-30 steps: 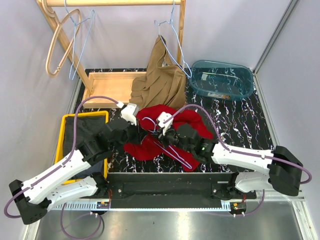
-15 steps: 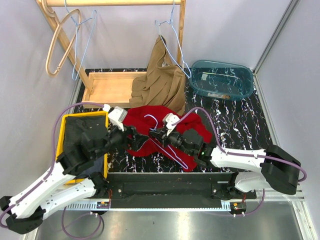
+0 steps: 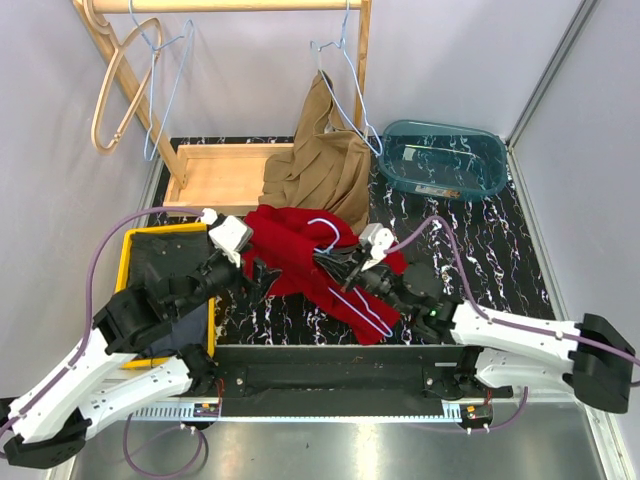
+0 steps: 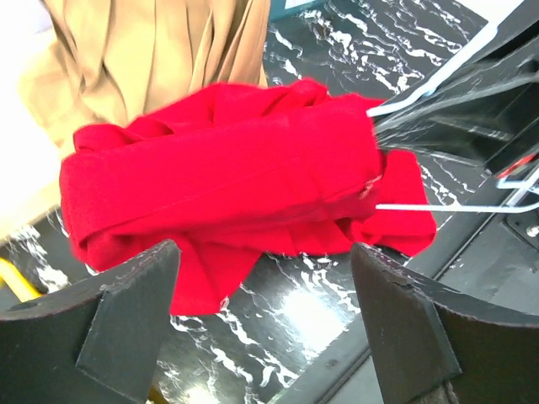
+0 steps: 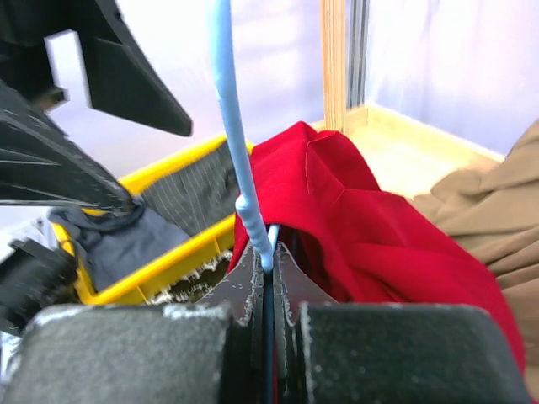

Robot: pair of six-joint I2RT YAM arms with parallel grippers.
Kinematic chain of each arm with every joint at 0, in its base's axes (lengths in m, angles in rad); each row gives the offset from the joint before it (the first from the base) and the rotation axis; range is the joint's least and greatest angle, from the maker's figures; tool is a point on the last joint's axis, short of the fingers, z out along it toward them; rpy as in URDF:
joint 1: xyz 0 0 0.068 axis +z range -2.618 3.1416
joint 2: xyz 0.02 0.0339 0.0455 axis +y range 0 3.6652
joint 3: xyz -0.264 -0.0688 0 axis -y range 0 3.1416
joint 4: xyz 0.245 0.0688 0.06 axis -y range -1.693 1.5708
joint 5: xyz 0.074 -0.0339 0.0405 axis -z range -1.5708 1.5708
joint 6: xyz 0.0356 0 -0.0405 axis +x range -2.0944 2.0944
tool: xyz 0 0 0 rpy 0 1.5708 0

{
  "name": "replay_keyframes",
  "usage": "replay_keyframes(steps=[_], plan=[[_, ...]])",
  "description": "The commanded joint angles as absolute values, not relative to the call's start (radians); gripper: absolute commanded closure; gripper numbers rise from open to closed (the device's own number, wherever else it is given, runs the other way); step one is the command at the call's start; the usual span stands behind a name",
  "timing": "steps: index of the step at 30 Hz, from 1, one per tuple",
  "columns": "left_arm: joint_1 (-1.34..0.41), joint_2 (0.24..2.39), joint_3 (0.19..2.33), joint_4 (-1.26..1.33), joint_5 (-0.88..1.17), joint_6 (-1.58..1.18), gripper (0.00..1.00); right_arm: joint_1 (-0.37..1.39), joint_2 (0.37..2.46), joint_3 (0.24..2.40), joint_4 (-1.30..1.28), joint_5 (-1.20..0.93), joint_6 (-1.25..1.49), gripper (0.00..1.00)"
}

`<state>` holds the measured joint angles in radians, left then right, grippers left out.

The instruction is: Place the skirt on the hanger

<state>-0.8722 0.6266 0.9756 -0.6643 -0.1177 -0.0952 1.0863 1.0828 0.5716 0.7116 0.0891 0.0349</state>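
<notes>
Seemingly half done: above the bench [image 3: 480, 230], the skirt [image 3: 290, 250] hangs bunched just ahead of the wide-spread left hand [image 3: 260, 272], the hanger [image 5: 235, 109] partly inside it; the right hand [image 5: 268, 257] pinches its wire. Spreading it evenly remains.

1. Table [image 3: 500, 240]: black top with white marbling.
2. Wooden tray [image 3: 225, 175]: shallow, lying flat at back left.
3. Yellow bin [image 3: 170, 229]: front left, dark clothes [image 3: 150, 250] inside.
4. Teal basin [image 3: 443, 127]: translucent, back right.
5. Tan garment [image 3: 320, 170]: lower folds spread between tray and basin, overlapping the tray's right edge.
6. Red skirt [image 3: 290, 250]: bunched at centre, touching the tan garment; held above the top on the hanger.
</notes>
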Motion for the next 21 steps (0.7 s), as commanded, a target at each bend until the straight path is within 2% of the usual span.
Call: replay_keyframes(steps=[1,6,13,21], plan=[[-0.876,0.670,1.087,-0.637,-0.042,0.076,0.13,1.091,0.970,0.598,0.738,0.034,0.028,1.00],[-0.876,0.715,1.175,-0.621,0.052,0.143,0.13,1.091,0.865,0.629,0.595,-0.023,0.026,1.00],[-0.877,0.798,1.236,-0.638,0.380,0.181,0.10,1.091,0.759,0.646,0.437,-0.064,0.041,1.00],[-0.876,0.982,1.308,-0.718,0.396,0.227,0.12,1.091,0.701,0.692,0.353,-0.146,0.087,1.00]])
